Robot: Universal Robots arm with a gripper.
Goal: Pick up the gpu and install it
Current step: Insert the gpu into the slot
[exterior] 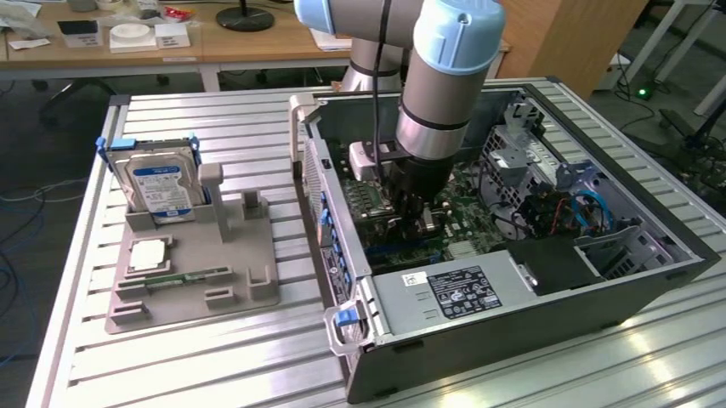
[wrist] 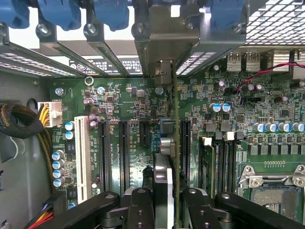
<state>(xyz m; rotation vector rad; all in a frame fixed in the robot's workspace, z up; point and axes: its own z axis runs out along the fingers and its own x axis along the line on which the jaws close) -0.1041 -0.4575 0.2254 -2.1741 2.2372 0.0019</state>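
Observation:
My gripper (exterior: 409, 214) reaches down inside the open computer case (exterior: 635, 280), just above the green motherboard (exterior: 477, 223). In the wrist view the gripper (wrist: 167, 212) is shut on the gpu (wrist: 174, 124). The card shows edge-on as a thin green blade. It stands upright over the motherboard (wrist: 124, 95), between two black expansion slots (wrist: 123, 152) (wrist: 186, 148). Its metal bracket (wrist: 164, 45) reaches the rear slot openings of the case. Whether its lower edge sits in a slot is hidden.
On the exterior view's left, a grey fixture (exterior: 227, 289) holds a silver hard drive (exterior: 159, 189) and a short green memory stick (exterior: 187, 278). The power supply (exterior: 454, 291) lies along the case's near edge. Drive cage and cables (exterior: 567, 204) crowd the exterior view's right.

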